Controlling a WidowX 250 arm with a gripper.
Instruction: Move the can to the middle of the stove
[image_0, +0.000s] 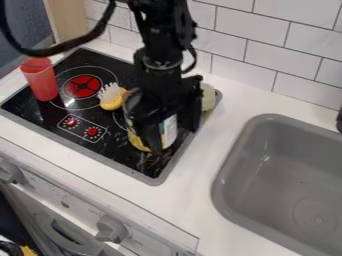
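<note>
Can at the right-hand part of the stove, under my gripper

From my end, I see the can over the right-hand part of the stove, towards its front edge, off the middle. It looks roughly upright, a rounded body with yellow low down and a white label panel carrying dark print. My black gripper hangs right in front of it, over the same part of the stove, and covers much of the can. I can't tell whether the claw is pinching the can or simply around it, nor whether the can's base touches the stove.

The red cup stands at the stove's left end, beside the red burner; its walls look slightly see-through, but I can't make out what is inside. To the right of the stove, the grey sink is set into the white counter, with a round drain in its floor.

A yellow brush with white bristles lies near the stove's middle, just left of the can. A pale green item, partly hidden by the arm, sits by the stove's far right corner.
</note>
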